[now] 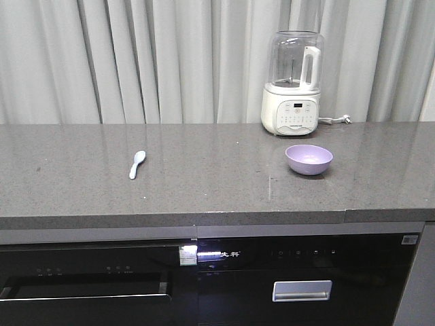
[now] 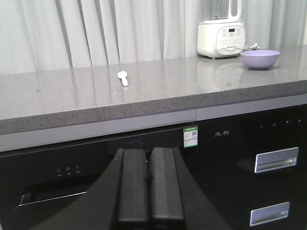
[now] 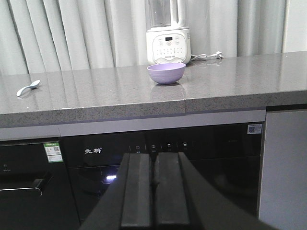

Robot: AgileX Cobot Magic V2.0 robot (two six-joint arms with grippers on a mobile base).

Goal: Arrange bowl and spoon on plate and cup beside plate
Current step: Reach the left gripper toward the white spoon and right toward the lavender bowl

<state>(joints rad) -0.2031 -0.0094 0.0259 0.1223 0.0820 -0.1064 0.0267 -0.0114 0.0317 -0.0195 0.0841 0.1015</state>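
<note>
- Nearest to my wrist cameras are my own two hands. Left hand point(image 2: 149, 191) is closed, its two black fingers pressed flat against each other. It hangs in front of the dark cabinet fronts point(image 2: 96, 167) below the table.
- Right hand point(image 3: 153, 191) is closed the same way, finger against finger, and it is also low in front of the black glass panels.
- Neither hand touches any of the task's things; both are well apart from them.
- On the grey speckled table point(image 1: 204, 187), the spoon point(image 1: 137, 164) lies on my left side. It is short and pale bluish-white, with its rounded scoop toward the curtain and its stubby handle toward the front edge.
- Well apart from it, on my right side, the bowl point(image 1: 308, 158) stands upright. It is small, round, matte lavender-purple, with its open side up.
- Just behind the bowl, against the pale curtain point(image 1: 136, 61), stands a white blender point(image 1: 292, 85) with a clear jug and white handle. Its cord trails to the right.
</note>
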